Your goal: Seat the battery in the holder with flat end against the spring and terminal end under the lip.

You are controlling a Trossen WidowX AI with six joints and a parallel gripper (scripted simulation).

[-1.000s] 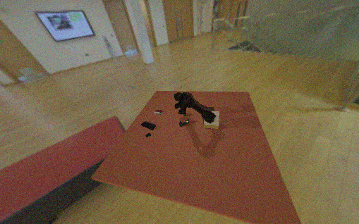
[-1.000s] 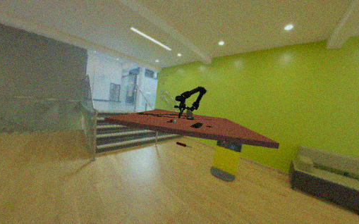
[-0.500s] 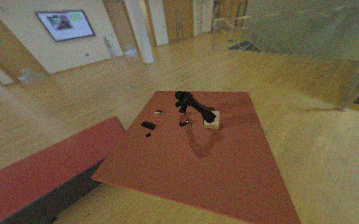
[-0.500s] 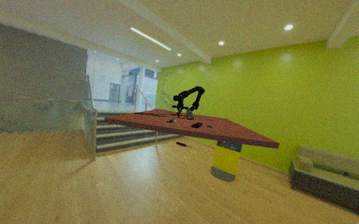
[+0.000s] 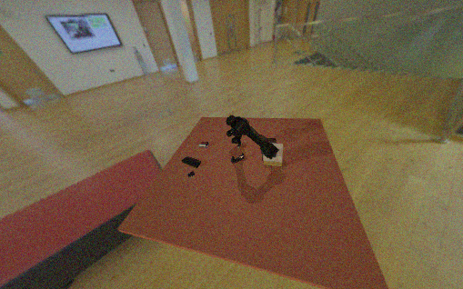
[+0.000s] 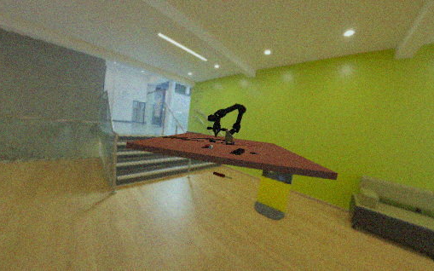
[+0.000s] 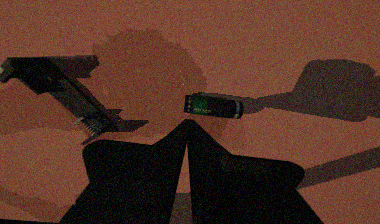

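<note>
The gripper (image 5: 239, 144) (image 6: 216, 135) (image 7: 188, 123) is closed on nothing, its tips near the battery (image 7: 213, 106). That lies loose on the bench (image 5: 293, 218) (image 6: 232, 158) (image 7: 271, 30), apart from what is probably the holder (image 7: 66, 92), so it remains unseated.

Red tabletop (image 5: 266, 227) (image 6: 232, 155) (image 7: 271, 30), battery (image 7: 213, 105) black with green.

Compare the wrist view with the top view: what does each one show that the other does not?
Only wrist: the green print on the dark cylindrical battery and the metal spring of the black holder.

Only top: the pale square block under the arm's base and the black flat oblong object.

Both: the reddish-brown tabletop and the arm's shadows.
</note>
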